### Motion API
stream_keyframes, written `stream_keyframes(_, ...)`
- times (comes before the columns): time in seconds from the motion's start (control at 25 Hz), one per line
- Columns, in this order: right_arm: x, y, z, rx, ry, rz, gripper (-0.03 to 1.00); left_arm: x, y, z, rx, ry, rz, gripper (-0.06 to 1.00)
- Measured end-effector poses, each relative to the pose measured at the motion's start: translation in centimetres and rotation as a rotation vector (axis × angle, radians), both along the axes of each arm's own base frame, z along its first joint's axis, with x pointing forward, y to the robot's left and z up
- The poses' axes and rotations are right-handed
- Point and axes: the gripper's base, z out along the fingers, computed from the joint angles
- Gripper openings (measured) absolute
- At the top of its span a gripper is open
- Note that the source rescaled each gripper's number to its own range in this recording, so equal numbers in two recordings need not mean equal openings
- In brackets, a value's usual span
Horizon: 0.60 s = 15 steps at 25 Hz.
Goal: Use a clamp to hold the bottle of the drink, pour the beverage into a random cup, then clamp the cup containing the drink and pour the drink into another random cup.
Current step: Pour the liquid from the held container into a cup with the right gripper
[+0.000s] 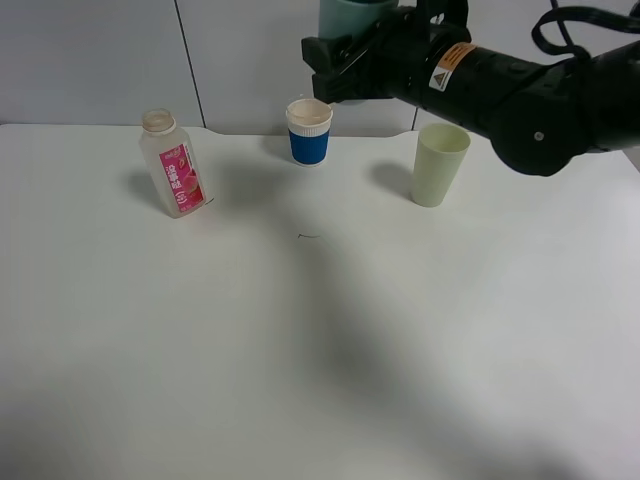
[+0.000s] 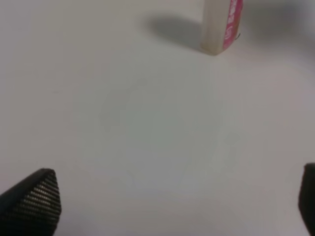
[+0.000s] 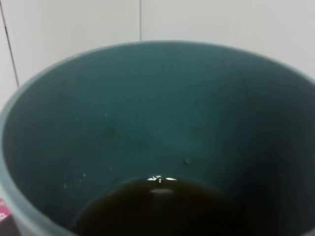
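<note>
Exterior high view: the right gripper point(image 1: 350, 42) is clenched on the teal cup point(image 1: 350, 12), held high with the drink point(image 3: 157, 209) inside. The pale green cup point(image 1: 440, 165) stands upright on the table point(image 1: 300, 350), lower and rightward, nearest this arm. The left gripper point(image 2: 167, 204) hangs open.

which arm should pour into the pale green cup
Right. Right gripper holds the teal cup with the drink; the pale green cup is on the right too. Left gripper is open, empty.

Bottle point(image 1: 175, 165) left; sleeved cup point(image 1: 309, 131) centre; tall tumbler point(image 1: 440, 165) right; beverage point(image 3: 157, 209) in short tumbler point(image 1: 350, 15) aloft.
</note>
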Motion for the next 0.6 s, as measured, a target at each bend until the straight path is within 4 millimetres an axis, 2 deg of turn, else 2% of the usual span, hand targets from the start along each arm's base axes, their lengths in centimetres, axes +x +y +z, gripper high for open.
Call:
stream_keyframes(0.16, 0.0, -1.3, 1.1, -0.007, 0.011, -0.039, 0.0, 0.0, 0.0, 0.0, 0.0, 0.0, 0.0, 0.93)
stream_keyframes(0.32, 0.3, -3.2, 1.4, -0.033, 0.07, -0.091, 0.0, 0.0, 0.0, 0.0, 0.0, 0.0, 0.0, 0.93)
stream_keyframes(0.6, 0.2, -6.5, 2.9, -0.053, 0.12, -0.173, 0.0, 0.0, 0.0, 0.0, 0.0, 0.0, 0.0, 0.93)
